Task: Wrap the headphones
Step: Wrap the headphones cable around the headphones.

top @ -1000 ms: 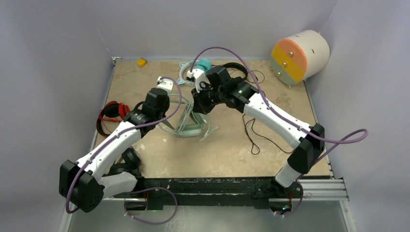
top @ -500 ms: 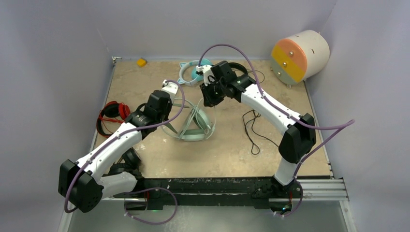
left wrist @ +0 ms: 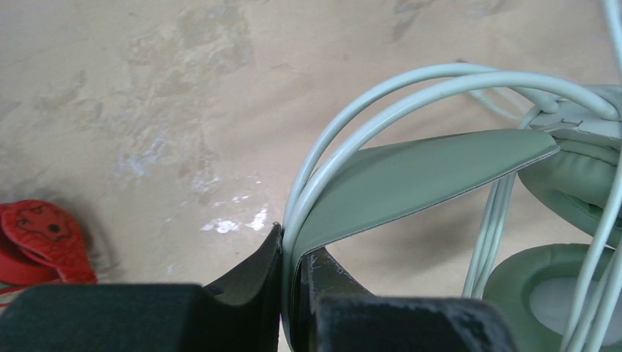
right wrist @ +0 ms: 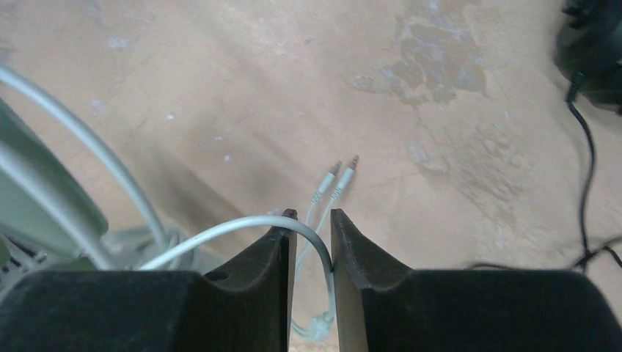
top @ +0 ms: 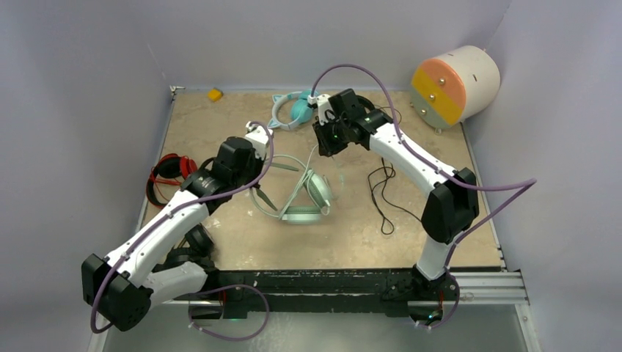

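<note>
- Top view: the mint-green headphones (top: 301,198) are held up above the middle of the surface (top: 367,242), between the two arms. The left hand (top: 258,167) is at the band side and the right hand (top: 323,150) hangs just above, towards the far edge. A pale cable (top: 311,165) runs from the right hand down to the ear cups, which looks like a wrap in progress. One arm anchors the set so the other can lead the cord around it. The red headphones (top: 167,174) sit near the left edge, the teal cat-eared headphones (top: 293,110) at the back, and the cream drum (top: 455,84) is well apart
- Left wrist view: the left hand is clamped tight on the edge of the headband (left wrist: 418,172), with cable loops already lying over it. That grip likely keeps the band from sliding while the cord is pulled
- Right wrist view: the right hand's fingers stand slightly apart, with a gap wider than the cable that arches across it. So the cable seems loose there, not pinched. Its two plugs (right wrist: 341,170) dangle above the surface just beyond, so the tail end is not yet tucked in
</note>
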Available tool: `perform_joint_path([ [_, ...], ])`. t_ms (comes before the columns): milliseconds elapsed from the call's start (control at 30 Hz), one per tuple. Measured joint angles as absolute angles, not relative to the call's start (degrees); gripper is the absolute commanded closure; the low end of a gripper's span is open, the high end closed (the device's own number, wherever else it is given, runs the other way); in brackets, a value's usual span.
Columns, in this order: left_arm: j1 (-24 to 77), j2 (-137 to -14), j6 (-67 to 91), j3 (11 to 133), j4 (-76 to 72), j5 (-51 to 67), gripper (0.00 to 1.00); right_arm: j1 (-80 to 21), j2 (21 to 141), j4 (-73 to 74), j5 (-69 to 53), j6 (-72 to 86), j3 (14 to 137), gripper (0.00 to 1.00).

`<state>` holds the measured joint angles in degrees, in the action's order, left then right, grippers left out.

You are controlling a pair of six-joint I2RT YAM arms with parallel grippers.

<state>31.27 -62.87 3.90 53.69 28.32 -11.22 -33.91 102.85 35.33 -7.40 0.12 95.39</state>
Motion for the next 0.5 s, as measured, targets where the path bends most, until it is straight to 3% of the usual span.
perform_joint_path([
  [267,31.3,-64.4,14.9,67.0,38.9,-4.7,1.0,-26.9,101.1,17.6,-27.5,5.9,79.7,0.68],
  [500,31.3,-66.3,22.2,75.5,46.5,0.3,1.0,-25.5,99.5,1.2,-36.0,12.1,69.1,0.57],
])
